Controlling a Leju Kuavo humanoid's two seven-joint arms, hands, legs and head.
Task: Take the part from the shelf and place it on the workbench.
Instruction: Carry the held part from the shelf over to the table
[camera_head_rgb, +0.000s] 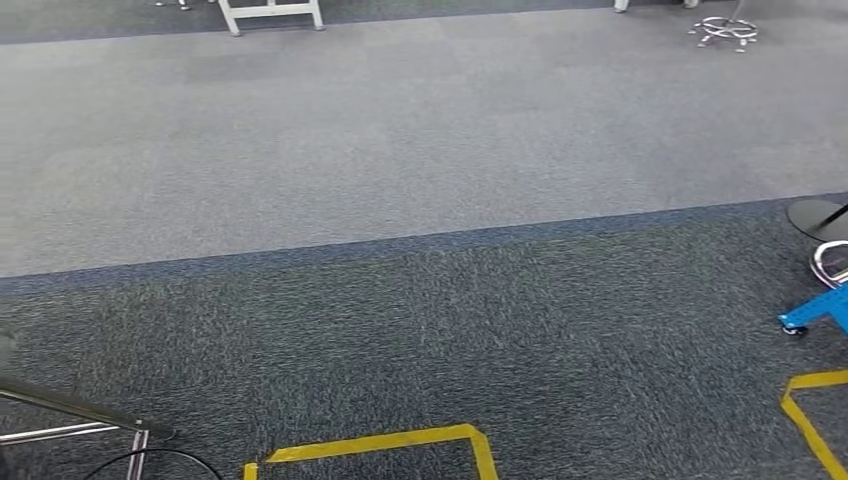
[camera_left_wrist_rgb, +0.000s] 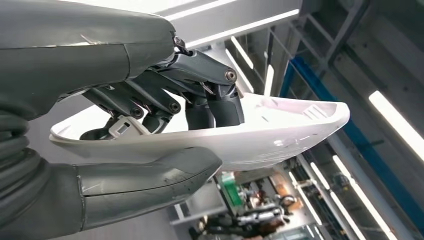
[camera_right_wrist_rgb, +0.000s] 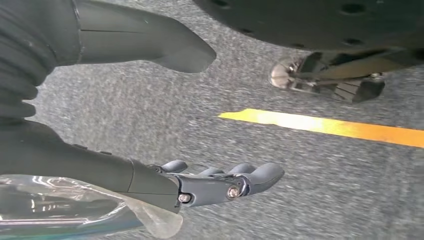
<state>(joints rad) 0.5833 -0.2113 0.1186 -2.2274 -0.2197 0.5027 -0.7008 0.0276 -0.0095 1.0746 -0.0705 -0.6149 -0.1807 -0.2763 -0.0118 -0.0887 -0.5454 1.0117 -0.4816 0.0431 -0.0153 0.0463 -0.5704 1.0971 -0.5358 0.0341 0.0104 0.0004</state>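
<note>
Gripping white part (camera_left_wrist_rgb: 280, 135), left hand (camera_left_wrist_rgb: 165, 125), right hand (camera_right_wrist_rgb: 150, 150) seemingly empty

Glossy white plastic part (camera_left_wrist_rgb: 280, 135) — smooth — against matt grey robot hand (camera_left_wrist_rgb: 150, 125); rough speckled carpet (camera_head_rgb: 420, 300), shiny yellow tape (camera_head_rgb: 400, 440).

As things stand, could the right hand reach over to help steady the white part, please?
Probably yes: the right hand hangs over the carpet with fingers apart, holding nothing, while the left hand grips the white part.
</note>
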